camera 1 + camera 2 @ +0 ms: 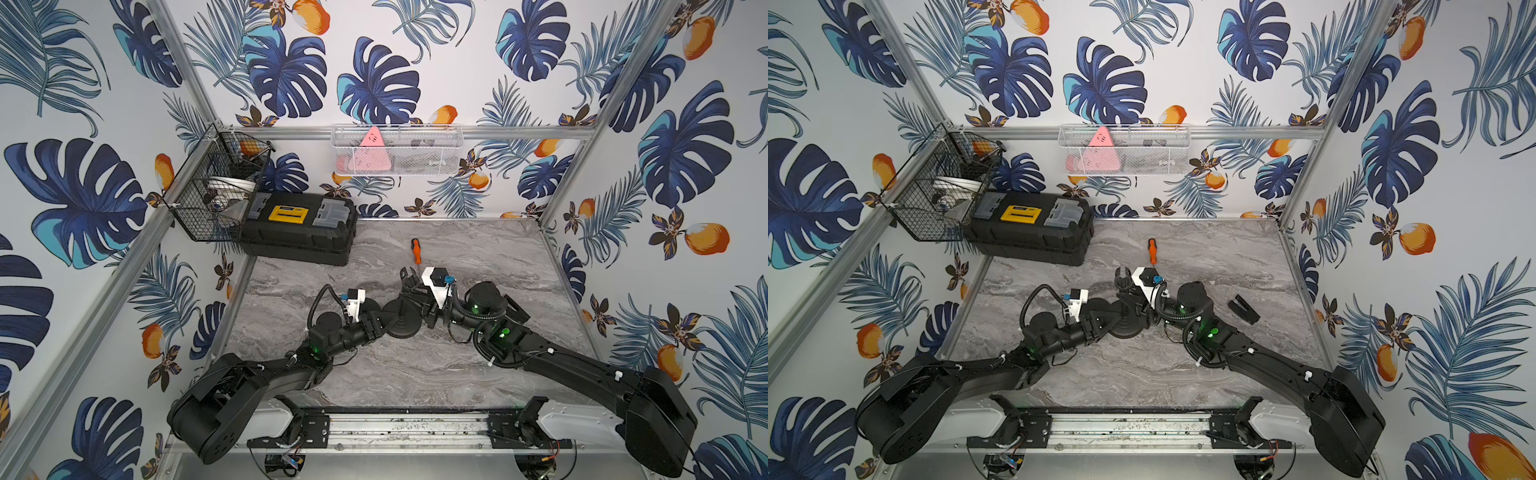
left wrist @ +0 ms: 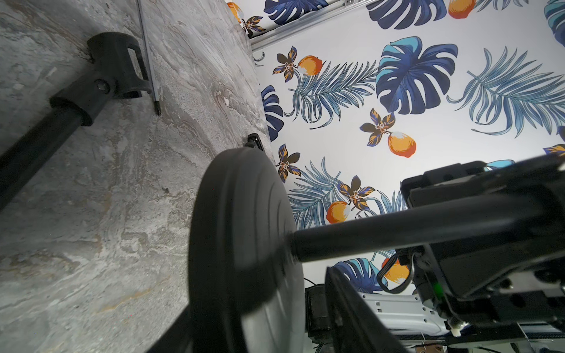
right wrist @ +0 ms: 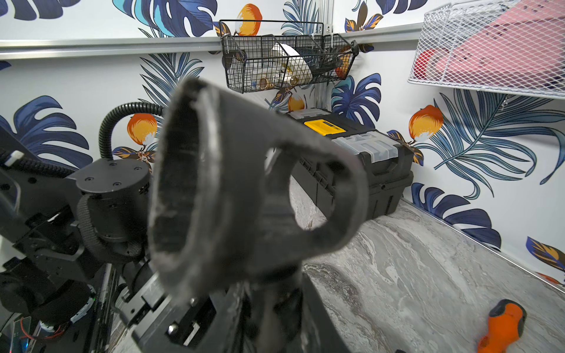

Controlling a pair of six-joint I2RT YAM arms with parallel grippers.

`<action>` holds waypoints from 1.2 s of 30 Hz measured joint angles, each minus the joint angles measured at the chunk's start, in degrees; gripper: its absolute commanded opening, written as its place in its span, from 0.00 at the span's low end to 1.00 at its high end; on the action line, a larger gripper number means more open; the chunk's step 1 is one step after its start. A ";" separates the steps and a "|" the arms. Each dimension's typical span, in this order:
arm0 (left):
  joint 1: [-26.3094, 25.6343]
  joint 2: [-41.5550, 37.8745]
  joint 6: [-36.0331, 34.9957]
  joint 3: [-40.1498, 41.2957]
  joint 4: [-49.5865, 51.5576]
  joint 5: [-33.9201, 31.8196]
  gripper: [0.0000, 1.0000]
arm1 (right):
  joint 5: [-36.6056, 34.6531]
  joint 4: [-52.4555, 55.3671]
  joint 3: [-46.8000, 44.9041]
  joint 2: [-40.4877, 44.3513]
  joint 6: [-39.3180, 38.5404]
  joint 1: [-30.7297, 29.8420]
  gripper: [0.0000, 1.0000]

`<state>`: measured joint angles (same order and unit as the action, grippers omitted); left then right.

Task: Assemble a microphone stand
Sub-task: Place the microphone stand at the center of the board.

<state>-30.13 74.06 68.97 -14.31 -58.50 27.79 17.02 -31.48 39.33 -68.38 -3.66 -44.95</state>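
Marble tabletop (image 1: 478, 249), stand base (image 1: 401, 328) — leafy walls (image 1: 457, 62).

**Walls** (image 1: 415, 62): white, printed with navy and teal monstera leaves, blue-grey palm fronds and orange fruit.
**Table** (image 1: 478, 249): grey marble pattern with paler veins.
**Toolbox** (image 1: 299, 230): black, with a yellow centre latch and two grey lids.
**Screwdriver** (image 1: 416, 250): orange handle with black trim.
**Microphone stand** (image 1: 404, 323) and its clip (image 3: 244, 189): black throughout.
**Corner basket** (image 1: 208, 199): black wire grid.
**Rear basket** (image 1: 397, 150): white mesh, with a pink triangular item (image 1: 371, 151) inside.
**Robot arms** (image 1: 582, 365): black, with white wrist housings and green lights.
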 measured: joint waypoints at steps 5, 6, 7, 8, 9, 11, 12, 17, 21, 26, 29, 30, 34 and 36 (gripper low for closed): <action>0.09 -0.11 1.90 0.33 -0.52 -1.14 0.27 | -0.02 -0.42 0.00 0.42 -0.02 -0.02 0.02; 0.28 -0.15 2.60 0.42 -1.16 -1.92 0.23 | -0.17 -0.39 0.00 0.48 -0.07 0.07 0.06; 0.42 -0.15 3.06 0.42 -1.51 -2.80 0.20 | -0.48 -0.44 0.00 0.48 -0.15 0.11 0.10; 0.44 -0.15 3.80 0.52 -1.88 -3.41 0.18 | -0.55 -0.44 0.00 0.52 -0.26 0.11 0.18; 0.44 -0.13 4.63 0.76 -2.47 -3.93 0.17 | -0.72 -0.39 0.00 0.55 -0.33 0.11 0.28; 0.44 0.04 5.11 1.20 -3.48 -4.50 0.14 | -0.90 -0.15 0.00 0.63 -0.31 0.11 0.38; 0.42 0.20 4.76 1.38 -3.76 -4.42 0.13 | -0.87 0.00 0.00 0.70 0.00 0.09 0.47; 0.39 0.83 4.37 1.70 -3.58 -2.99 0.09 | -1.38 -0.22 0.11 1.84 -0.04 -0.02 0.76; 0.55 0.33 4.59 1.70 -3.52 -3.15 0.06 | -2.91 -0.20 -0.52 2.60 -0.24 0.00 1.00; 1.36 -2.38 4.72 0.66 -2.12 -3.15 0.01 | -5.33 -0.11 -2.99 4.81 -0.24 0.00 1.00; 2.49 -4.11 4.76 -0.90 -0.15 -3.63 0.00 | -6.88 -0.11 -5.09 6.75 -0.20 0.00 1.00; 2.93 -4.66 4.74 -1.40 0.52 -3.63 0.00 | -7.30 0.07 -5.92 7.56 -0.17 0.00 1.00; 5.68 -6.82 4.55 -3.85 4.90 -3.54 0.00 | -8.22 0.42 -9.42 11.15 0.17 0.07 1.00; 7.91 -8.48 3.43 -6.25 9.73 -3.61 0.00 | -8.81 0.79 -11.13 12.70 0.31 0.13 1.00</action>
<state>-22.22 65.58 72.40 -20.56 -48.77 24.18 8.21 -30.70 28.21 -55.68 -3.36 -44.82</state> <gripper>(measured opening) 0.217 0.994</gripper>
